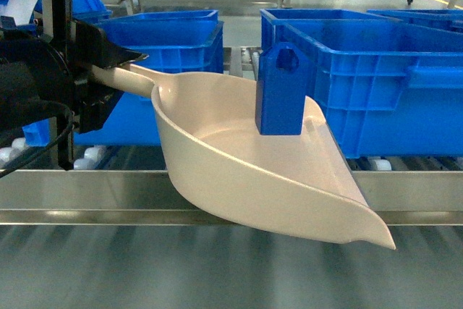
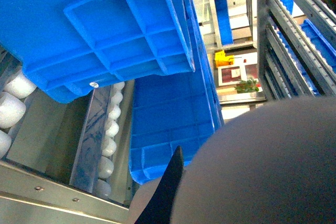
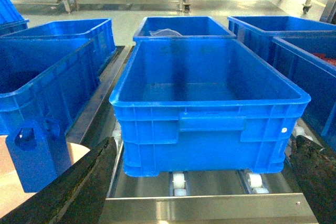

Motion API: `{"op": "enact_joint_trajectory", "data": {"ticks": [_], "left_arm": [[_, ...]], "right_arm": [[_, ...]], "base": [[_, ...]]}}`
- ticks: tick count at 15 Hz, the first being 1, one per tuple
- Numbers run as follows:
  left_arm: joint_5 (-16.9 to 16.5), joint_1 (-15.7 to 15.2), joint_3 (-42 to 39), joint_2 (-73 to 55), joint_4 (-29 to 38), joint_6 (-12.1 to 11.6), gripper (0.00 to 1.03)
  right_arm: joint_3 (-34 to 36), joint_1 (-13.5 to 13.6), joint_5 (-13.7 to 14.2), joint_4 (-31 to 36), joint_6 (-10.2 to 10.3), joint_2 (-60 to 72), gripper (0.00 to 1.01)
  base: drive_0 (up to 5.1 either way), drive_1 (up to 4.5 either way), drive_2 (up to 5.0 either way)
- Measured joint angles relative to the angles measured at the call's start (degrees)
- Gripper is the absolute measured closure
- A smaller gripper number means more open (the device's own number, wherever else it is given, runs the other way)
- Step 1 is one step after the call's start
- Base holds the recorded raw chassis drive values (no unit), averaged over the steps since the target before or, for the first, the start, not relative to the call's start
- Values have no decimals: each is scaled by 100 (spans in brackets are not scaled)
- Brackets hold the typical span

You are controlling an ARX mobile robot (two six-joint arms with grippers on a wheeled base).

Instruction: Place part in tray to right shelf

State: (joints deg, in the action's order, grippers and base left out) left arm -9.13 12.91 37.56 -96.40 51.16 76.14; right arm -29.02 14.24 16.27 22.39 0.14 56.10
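A: Where does the head camera look from?

B: From just in front of the rail (image 1: 87, 193), facing the shelf almost level. The tray (image 1: 239, 171) fills the middle, close up, with the part (image 1: 281, 92) standing in it before the crates (image 1: 362, 85).

A: And the left wrist camera?

B: Very close and rolled sideways. It sees a crate (image 2: 100, 35) from the side, rollers (image 2: 107, 129) beside it, and the tray's blurred underside (image 2: 262, 171).

A: The right wrist?

B: Above the rail (image 3: 205, 205), looking down and forward into a crate (image 3: 210, 103). It shares the part (image 3: 37, 156), at lower left, with the head view.
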Motion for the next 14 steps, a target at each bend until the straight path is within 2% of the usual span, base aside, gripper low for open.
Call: {"op": "enact_joint_trajectory", "data": {"ticks": [1,2,5,8,10,12,14], "left_arm": [[-168,-17,-37,0,188,-114,90],[-376,-35,-116,7,470,-120,90],[-662,-37,-354,52,833,72,90],[-837,-109,-564,417,726,361,90],[-905,-232,-568,802,570,437,90],[-942,-481,-546,1342,295,468,90],[-1019,-693,-422,1578,-50,424,90]], "right_arm": [[0,0,0,0,0,0,3],[0,0,0,0,0,0,3],[0,0,0,0,0,0,3],[0,0,0,0,0,0,3],[0,0,0,0,0,0,3],[0,0,0,0,0,0,3],[0,0,0,0,0,0,3]], "base": [[0,0,0],[0,0,0],[0,0,0],[0,0,0],[0,0,0],[0,0,0],[0,0,0]]}}
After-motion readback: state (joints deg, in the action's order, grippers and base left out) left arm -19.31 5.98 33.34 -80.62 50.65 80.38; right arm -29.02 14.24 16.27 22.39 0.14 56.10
